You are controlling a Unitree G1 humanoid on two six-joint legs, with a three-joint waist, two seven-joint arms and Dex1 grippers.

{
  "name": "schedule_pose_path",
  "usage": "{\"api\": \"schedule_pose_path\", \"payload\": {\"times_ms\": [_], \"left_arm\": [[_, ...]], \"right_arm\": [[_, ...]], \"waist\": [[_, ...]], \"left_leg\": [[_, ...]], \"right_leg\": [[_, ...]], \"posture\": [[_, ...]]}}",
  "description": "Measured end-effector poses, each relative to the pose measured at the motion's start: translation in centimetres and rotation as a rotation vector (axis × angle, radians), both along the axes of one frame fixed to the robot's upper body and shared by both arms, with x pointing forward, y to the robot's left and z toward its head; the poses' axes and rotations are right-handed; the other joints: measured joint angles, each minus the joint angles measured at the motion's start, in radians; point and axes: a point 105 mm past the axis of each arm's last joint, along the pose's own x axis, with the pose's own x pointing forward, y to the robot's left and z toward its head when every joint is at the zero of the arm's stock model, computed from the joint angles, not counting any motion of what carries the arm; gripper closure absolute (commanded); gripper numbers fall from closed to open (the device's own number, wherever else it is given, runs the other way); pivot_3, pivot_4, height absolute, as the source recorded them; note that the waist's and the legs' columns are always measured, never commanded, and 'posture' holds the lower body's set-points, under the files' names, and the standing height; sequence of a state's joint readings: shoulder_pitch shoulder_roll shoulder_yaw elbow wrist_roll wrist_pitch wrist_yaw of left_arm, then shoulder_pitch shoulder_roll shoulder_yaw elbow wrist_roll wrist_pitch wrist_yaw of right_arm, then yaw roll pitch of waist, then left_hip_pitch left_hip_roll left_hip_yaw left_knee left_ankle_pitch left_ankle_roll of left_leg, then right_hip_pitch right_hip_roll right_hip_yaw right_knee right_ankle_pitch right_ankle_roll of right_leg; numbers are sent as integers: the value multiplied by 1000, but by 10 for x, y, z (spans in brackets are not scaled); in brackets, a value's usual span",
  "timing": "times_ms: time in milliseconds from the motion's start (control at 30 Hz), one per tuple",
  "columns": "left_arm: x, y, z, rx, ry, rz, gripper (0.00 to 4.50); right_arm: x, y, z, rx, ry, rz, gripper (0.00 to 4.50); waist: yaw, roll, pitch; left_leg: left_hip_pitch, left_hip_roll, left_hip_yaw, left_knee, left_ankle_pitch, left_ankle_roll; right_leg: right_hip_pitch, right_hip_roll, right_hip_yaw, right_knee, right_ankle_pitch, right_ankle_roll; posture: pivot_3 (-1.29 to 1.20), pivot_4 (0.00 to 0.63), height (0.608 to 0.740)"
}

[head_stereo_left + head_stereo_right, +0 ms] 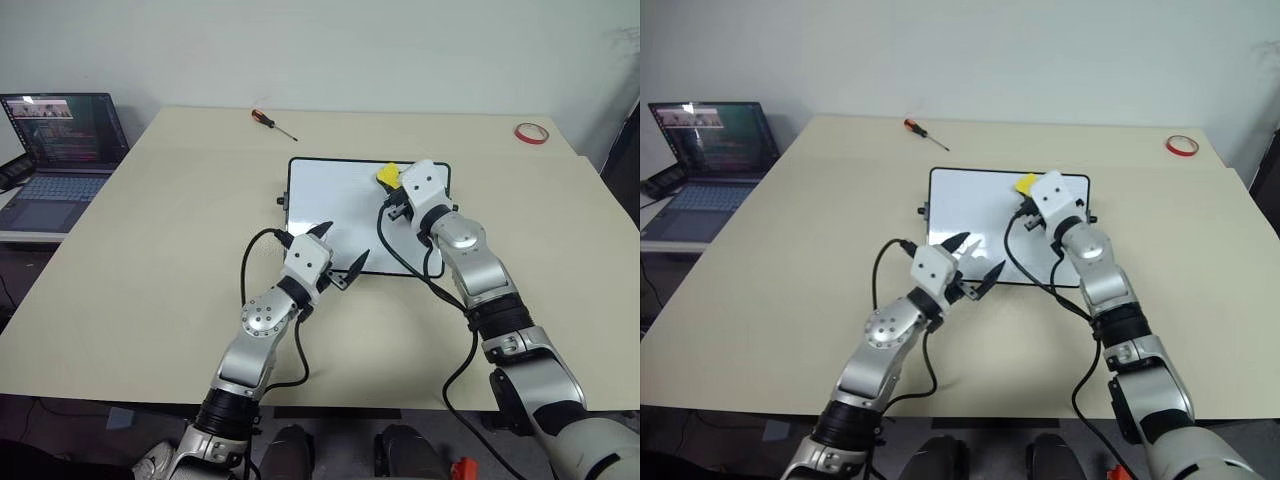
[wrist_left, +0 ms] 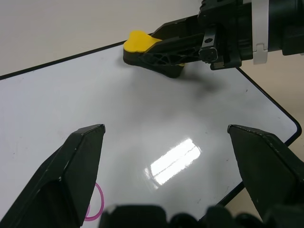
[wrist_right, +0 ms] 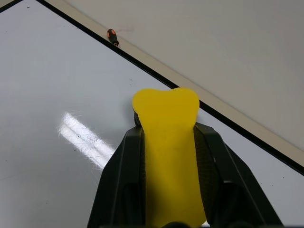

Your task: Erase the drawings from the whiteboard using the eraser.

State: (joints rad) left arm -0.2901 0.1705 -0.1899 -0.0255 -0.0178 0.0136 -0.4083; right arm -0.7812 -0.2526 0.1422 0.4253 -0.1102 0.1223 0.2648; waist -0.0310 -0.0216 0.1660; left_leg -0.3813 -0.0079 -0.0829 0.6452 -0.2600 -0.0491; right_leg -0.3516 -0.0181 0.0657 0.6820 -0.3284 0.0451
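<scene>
The whiteboard lies flat in the middle of the table. My right gripper is over the board's far right corner, shut on the yellow eraser. In the right wrist view the eraser sits squeezed between the two black fingers, just above the glossy board. My left gripper hovers open over the board's near edge with nothing between its fingers. One of the drawings, a pink loop, peeks out beside a left finger; the rest of it is hidden.
A screwdriver lies on the table beyond the board. A red tape ring sits at the far right corner. An open laptop stands on a lower surface off the table's left side.
</scene>
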Motion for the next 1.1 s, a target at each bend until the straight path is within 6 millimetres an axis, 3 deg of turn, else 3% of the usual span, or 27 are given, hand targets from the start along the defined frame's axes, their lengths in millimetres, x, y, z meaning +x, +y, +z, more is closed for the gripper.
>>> {"api": "schedule_pose_path", "payload": {"times_ms": [667,967,1100], "left_arm": [[-2,-1,-4,-7,15,0,0],[-2,-1,-4,-6,15,-5,0],[-3,0,-5,-5,18,-3,0]], "right_arm": [[0,-4,-3,-20,15,-30,3408],[-25,14,-27,-61,102,131,3408],[-36,12,-34,-70,128,156,3408]], "waist": [[4,0,0],[-6,0,0],[-3,0,0]], "left_leg": [[0,-1,-1,0,0,0],[0,0,0,-1,0,0],[0,0,0,-1,0,0]], "right_leg": [[1,0,-1,-1,0,0],[0,0,0,-1,0,0],[0,0,0,-1,0,0]], "posture": [[0,150,740],[0,150,740],[0,150,740]]}}
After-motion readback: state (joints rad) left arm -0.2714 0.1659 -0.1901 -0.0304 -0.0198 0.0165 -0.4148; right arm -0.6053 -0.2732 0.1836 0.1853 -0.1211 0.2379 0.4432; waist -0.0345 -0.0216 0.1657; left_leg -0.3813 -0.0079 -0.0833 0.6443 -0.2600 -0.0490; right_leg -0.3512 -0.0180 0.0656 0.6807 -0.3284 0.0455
